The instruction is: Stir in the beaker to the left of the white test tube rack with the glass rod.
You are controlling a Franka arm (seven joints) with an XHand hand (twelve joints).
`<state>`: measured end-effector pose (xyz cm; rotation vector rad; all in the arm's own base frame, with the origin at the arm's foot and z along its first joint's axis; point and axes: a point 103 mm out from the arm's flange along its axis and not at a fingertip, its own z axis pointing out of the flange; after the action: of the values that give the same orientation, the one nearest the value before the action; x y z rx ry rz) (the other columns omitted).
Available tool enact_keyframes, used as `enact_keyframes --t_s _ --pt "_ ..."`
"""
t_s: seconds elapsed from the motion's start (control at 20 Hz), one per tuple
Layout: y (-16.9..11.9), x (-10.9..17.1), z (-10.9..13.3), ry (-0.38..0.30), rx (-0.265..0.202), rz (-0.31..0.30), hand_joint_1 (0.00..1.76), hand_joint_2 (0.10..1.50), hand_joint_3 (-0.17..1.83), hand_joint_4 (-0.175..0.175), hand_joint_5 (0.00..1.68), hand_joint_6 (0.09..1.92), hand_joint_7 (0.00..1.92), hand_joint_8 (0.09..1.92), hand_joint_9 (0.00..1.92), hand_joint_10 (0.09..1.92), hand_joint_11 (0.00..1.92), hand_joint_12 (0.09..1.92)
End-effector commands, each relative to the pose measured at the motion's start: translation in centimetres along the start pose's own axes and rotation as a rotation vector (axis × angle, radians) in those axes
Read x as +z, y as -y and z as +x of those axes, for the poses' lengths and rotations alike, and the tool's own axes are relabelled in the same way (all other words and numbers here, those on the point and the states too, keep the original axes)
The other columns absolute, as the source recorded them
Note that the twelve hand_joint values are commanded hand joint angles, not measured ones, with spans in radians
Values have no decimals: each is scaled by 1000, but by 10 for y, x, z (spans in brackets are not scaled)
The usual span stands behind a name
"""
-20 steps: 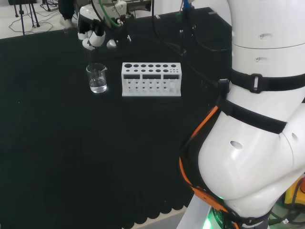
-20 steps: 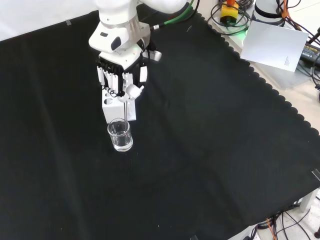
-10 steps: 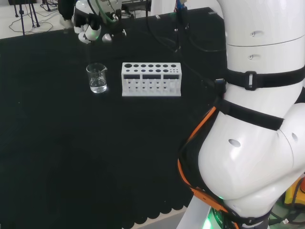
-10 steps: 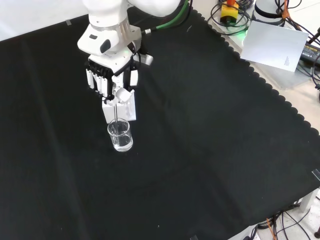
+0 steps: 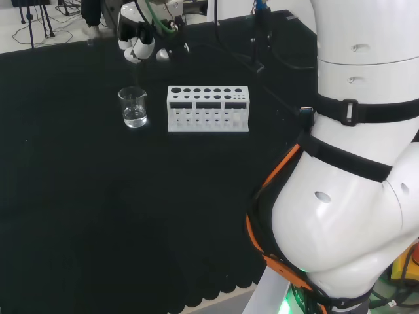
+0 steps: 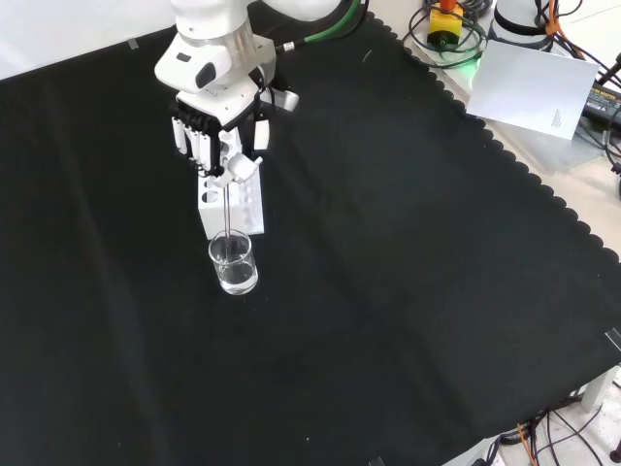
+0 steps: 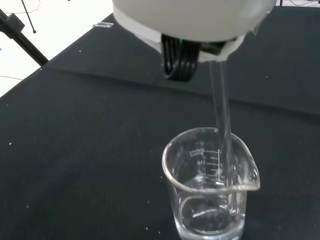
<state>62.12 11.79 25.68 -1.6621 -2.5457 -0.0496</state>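
A small clear beaker [image 5: 133,108] [image 6: 234,264] [image 7: 210,187] with a little clear liquid stands on the black cloth, left of the white test tube rack [image 5: 208,108] [image 6: 235,202] in the head view. The black and white hand [image 5: 145,43] [image 6: 215,136] hangs above the beaker and the rack, its fingers curled round a thin glass rod [image 6: 228,211] [image 7: 220,112]. The rod points straight down. In the wrist view its lower end reaches inside the beaker, down to the liquid.
The arm's big white links [image 5: 353,157] fill the right of the head view. Cables, a white sheet [image 6: 539,85] and other gear lie past the cloth's scalloped edge at the front view's upper right. Open black cloth surrounds the beaker.
The hand with the rod moved a little left in the head view, then came back to the right. The beaker and rack stayed put.
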Motion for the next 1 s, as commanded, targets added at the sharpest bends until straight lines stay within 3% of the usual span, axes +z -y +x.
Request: enact_keyframes --t_s 0.05,0.3,0.6,0.9,1.0 --pt "12 -1 7 -4 -3 3 1327 597 771 -175 1248 504 1337 874 1700 691 1316 686" --pt "10 1 30 -17 -49 6 1327 597 771 -175 1248 504 1337 875 1700 690 1317 686" --pt "-4 7 42 -10 -65 10 1327 597 771 -175 1249 502 1337 875 1700 690 1316 685" --pt "-3 1 17 -32 -30 -6 1327 598 771 -175 1249 501 1336 876 1699 690 1315 685" --pt "0 -2 13 -30 -46 -27 1327 598 770 -175 1250 501 1336 876 1699 690 1315 685"
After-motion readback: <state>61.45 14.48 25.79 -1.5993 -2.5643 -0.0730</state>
